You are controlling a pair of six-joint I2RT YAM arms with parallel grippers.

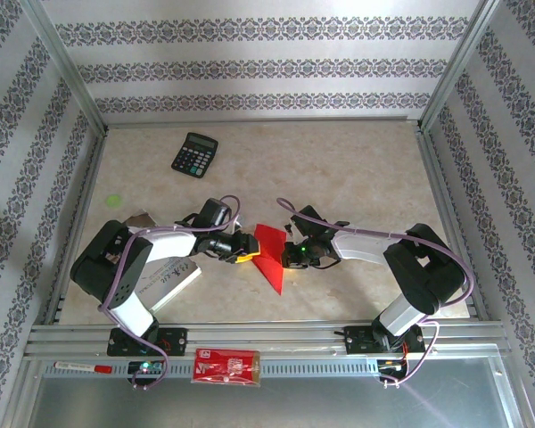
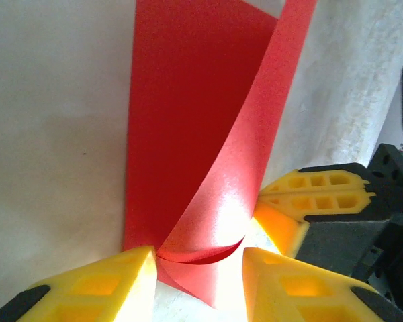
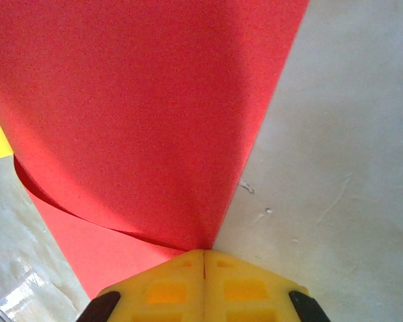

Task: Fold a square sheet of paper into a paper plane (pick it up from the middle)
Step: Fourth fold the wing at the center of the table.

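Observation:
The square sheet of paper (image 1: 270, 252), plain bright red, lies mid-table folded over into a long pointed shape. In the left wrist view a layer of the paper (image 2: 188, 121) curls up off the table. My left gripper (image 1: 246, 249) is at its left edge. Its yellow jaws (image 2: 198, 260) stand apart around the curled fold, with a gap on the right side. My right gripper (image 1: 289, 255) is at the paper's right edge. In the right wrist view its jaws (image 3: 203, 253) are pressed together on the paper (image 3: 141, 114). Its yellow fingers (image 2: 309, 194) also appear in the left wrist view.
A black calculator (image 1: 194, 154) lies at the back left. A white printed booklet (image 1: 174, 278) sits under the left arm. A red printed packet (image 1: 226, 366) rests on the front rail. A green spot (image 1: 114, 201) marks the left side. Metal frame rails border the table.

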